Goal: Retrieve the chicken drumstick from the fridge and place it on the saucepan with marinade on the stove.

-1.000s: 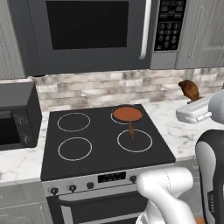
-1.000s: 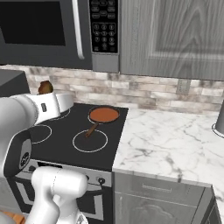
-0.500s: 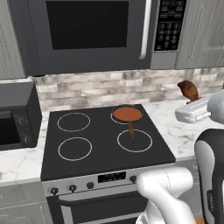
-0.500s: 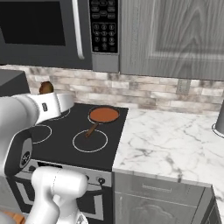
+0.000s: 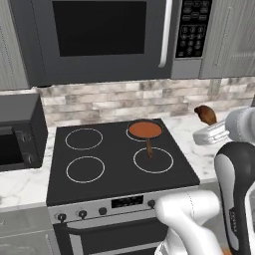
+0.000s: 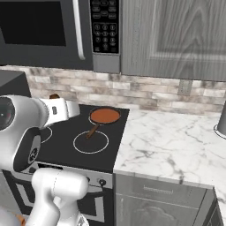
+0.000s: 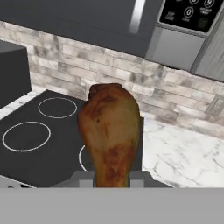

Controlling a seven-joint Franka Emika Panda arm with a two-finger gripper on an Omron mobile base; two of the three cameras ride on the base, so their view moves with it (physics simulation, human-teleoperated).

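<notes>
**Holding one drumstick up in front of the stove**

Counting from the biggest down: one microwave (image 5: 99, 37) hangs over the cooktop, its top cut off by the frame edge in both base views. Below it sits one stove (image 5: 119, 164) with four white ring burners. One dark box (image 5: 17, 139) stands on the counter at the stove's left, cropped at the frame edge, so I cannot tell what it is.

One saucepan with marinade (image 5: 145, 130) rests on the back right burner, its thin brown handle pointing toward the front right ring. In my hand view the pan is hidden behind the meat.

One chicken drumstick (image 7: 111, 131) stands upright in my claw (image 7: 112, 178), thick end up, narrow end pinched between my two fingertips. My claw is pressed together on that narrow end. In the left base view the drumstick (image 5: 205, 114) appears to the right of the stove and apart from the pan. In the right base view only a sliver of it (image 6: 54, 96) peeks past my white wrist.
</notes>
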